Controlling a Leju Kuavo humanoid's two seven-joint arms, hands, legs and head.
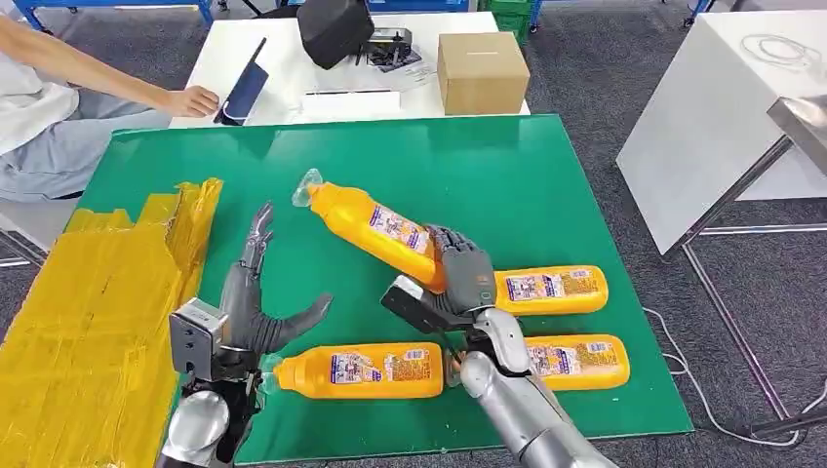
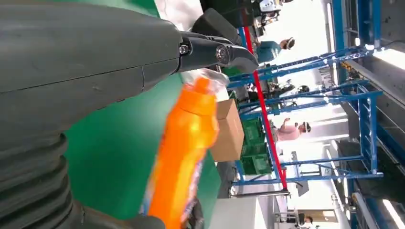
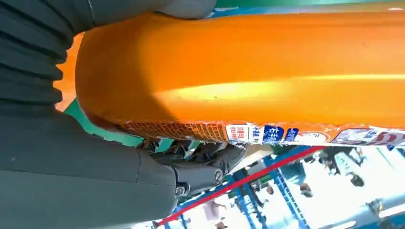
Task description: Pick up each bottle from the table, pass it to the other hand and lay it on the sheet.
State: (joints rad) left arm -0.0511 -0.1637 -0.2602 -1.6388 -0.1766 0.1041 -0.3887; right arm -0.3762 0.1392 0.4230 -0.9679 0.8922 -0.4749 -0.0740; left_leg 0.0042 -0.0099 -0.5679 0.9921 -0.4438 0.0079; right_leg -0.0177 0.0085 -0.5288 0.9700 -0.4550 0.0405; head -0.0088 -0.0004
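- Gripping the base end of an orange bottle (image 1: 375, 226), the right hand (image 1: 466, 278) holds it tilted above the green table (image 1: 527, 185), cap end raised and pointing away from the robot; the right wrist view shows the bottle's orange wall (image 3: 248, 62) lying against the dark fingers (image 3: 200, 164).
- Left hand (image 1: 255, 302): spread and holding nothing, fingers pointing away from the robot, thumb turned toward the held bottle; it sits between the yellow sheet (image 1: 88, 312) and that bottle, touching neither. In the left wrist view the held bottle (image 2: 184, 143) appears beyond the thumb (image 2: 210, 50), blurred.
- Three further orange bottles lie on their sides on the green table. One (image 1: 361, 370) lies nearer the robot than the held bottle, its cap just beside the left wrist. A second (image 1: 551, 290) lies just right of the right hand. A third (image 1: 575, 359) lies nearer the robot than the second, partly hidden by the right forearm.
- Yellow sheet: crinkled, covering the left part of the green table, well left of the held bottle, with no bottle on it.
- Beyond the green table stands a white table (image 1: 293, 68) carrying a cardboard box (image 1: 481, 73), a black bag (image 1: 334, 29) and a dark tablet-like object (image 1: 244, 93); a person's hand (image 1: 190, 100) rests beside that object.
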